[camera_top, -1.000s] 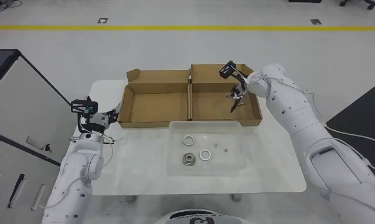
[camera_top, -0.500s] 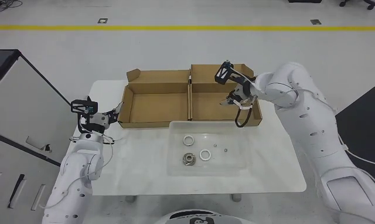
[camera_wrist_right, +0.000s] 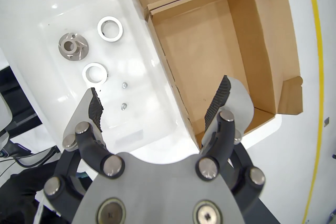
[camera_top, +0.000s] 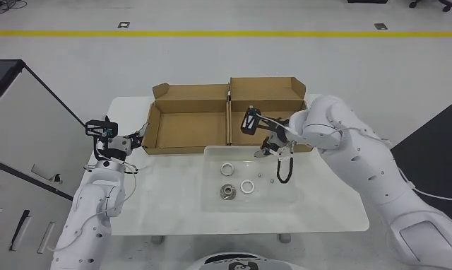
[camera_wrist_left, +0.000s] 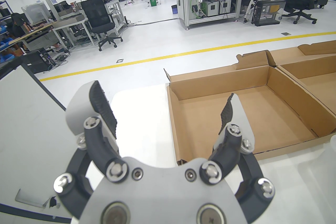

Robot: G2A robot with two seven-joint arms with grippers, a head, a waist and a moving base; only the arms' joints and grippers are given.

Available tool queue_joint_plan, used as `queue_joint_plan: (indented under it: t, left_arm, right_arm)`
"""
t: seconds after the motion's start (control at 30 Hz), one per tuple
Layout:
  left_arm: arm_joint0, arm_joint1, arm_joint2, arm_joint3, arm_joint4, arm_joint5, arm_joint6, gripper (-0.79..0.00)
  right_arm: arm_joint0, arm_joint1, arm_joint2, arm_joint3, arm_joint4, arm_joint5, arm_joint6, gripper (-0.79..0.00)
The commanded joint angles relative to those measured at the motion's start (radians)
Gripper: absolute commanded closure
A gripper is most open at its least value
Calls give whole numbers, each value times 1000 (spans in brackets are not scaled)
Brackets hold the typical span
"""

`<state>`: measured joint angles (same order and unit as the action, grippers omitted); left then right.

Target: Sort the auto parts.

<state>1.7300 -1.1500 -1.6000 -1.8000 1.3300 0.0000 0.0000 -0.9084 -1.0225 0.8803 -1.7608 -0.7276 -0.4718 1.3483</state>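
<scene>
A clear white tray holds two white rings, a metal flange and two small screws. My right gripper hangs open above the tray's far edge, beside the right cardboard box. The right wrist view has the gripper open and empty over the tray, with the rings, flange and screws below. My left gripper stands open and empty at the left box, near its outer wall.
The two open cardboard boxes stand side by side at the back of the white table, both with bare floors. A grey panel leans at the table's left. Bare tabletop lies left and right of the tray.
My right arm has swung from over the right box, toward the front and leftward, to the tray's far edge. The left arm has not moved.
</scene>
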Motion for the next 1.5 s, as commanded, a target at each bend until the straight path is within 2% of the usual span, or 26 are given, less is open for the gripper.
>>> queue_joint_plan:
  t: [0.0,0.5,0.67,0.8,0.97,1.33,1.47]
  left_arm:
    - [0,0,0,0,0,0,0,-785]
    - [0,0,0,0,0,0,0,-785]
    - [0,0,0,0,0,0,0,-785]
    - [0,0,0,0,0,0,0,-785]
    - [0,0,0,0,0,0,0,-785]
    - [0,0,0,0,0,0,0,-785]
    - [0,0,0,0,0,0,0,-785]
  right_arm:
    - [6,8,-26,-3,17,3,3,-785]
    - [10,14,-31,-5,23,5,5,-785]
    - [17,29,-100,-80,-20,77,77,-785]
    - [57,52,-158,-131,24,129,129,-785]
    - [137,75,-268,-129,100,179,179,-785]
    - [231,91,-404,-36,218,147,147,-785]
    - [240,88,-443,8,222,114,114,-733]
